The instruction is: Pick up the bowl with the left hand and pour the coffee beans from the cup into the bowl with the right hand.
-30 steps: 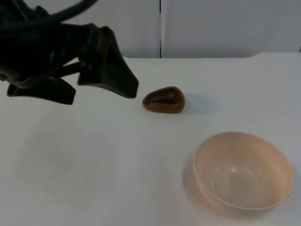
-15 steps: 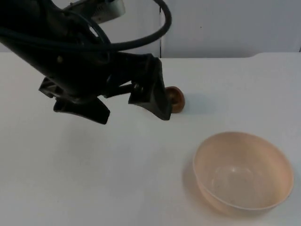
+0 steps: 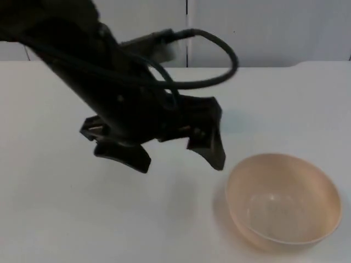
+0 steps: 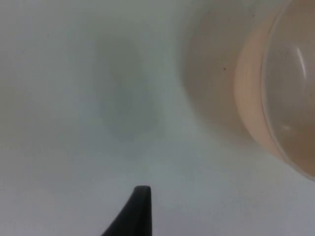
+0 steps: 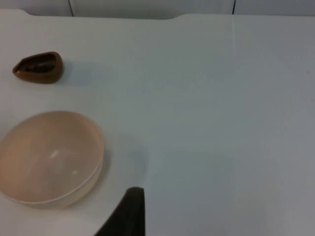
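A pale peach bowl stands empty at the front right of the table; it also appears in the left wrist view and the right wrist view. My left gripper hovers open just left of the bowl, its nearer finger close to the rim without touching it. The small brown cup with dark beans inside sits beyond the bowl; in the top view the left arm covers it. My right gripper waits back from the bowl, on its right side.
The white table top stretches bare to the left and front of the bowl. A grey partition wall closes the far edge. The left arm spans the table's middle.
The left arm has swung from the far left across to the right and forward. It now hides the cup in the top view and its open fingers are beside the bowl.
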